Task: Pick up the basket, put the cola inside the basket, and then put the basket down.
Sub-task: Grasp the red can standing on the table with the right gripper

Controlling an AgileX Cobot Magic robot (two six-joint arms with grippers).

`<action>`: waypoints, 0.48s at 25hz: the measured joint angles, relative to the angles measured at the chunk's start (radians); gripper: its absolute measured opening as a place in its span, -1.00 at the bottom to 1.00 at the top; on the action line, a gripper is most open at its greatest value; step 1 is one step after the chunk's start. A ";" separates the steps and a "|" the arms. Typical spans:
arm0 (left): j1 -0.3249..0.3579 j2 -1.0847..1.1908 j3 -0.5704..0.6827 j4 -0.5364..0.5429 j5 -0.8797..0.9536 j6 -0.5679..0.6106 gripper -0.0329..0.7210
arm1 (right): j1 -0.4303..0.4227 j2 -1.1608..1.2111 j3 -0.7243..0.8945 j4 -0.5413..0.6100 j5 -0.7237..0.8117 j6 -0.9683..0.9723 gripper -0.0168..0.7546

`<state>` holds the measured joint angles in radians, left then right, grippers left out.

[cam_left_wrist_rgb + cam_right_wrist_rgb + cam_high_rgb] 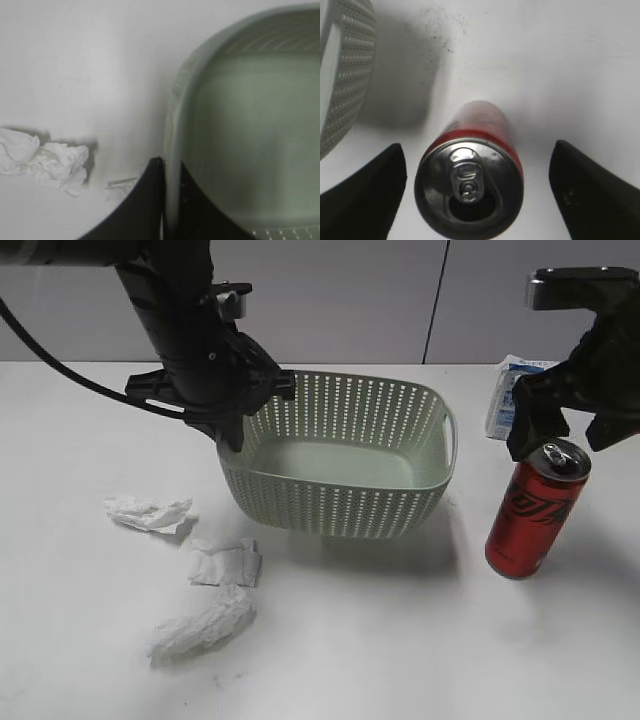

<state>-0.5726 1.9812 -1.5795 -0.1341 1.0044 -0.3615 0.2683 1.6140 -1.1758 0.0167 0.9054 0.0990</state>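
- White counter (400, 660): your left claw (162, 165) pinches the basket (345, 465) rim.
- Right claw (477, 195) is spread over the cola (535, 510); descend off-centre and you topple it.

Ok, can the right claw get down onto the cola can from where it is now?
Probably yes. The right claw is open directly above the can, a finger on each side, nothing between. The basket and carton stand clear.

Even, bright light washes my white counter (400, 640); shadows stay soft, and my left wrist view is blurred.
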 joint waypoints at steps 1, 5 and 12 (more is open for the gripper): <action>0.000 0.000 0.000 0.000 -0.001 0.000 -0.92 | 0.000 0.013 0.000 -0.001 -0.001 0.006 0.81; 0.000 0.000 0.000 0.000 -0.007 0.000 -0.92 | 0.000 0.060 0.000 -0.002 -0.005 0.015 0.81; 0.000 0.000 0.000 0.000 -0.008 0.000 -0.92 | 0.000 0.106 0.000 0.019 0.007 0.038 0.73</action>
<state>-0.5726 1.9812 -1.5795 -0.1341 0.9968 -0.3615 0.2683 1.7199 -1.1758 0.0361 0.9120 0.1366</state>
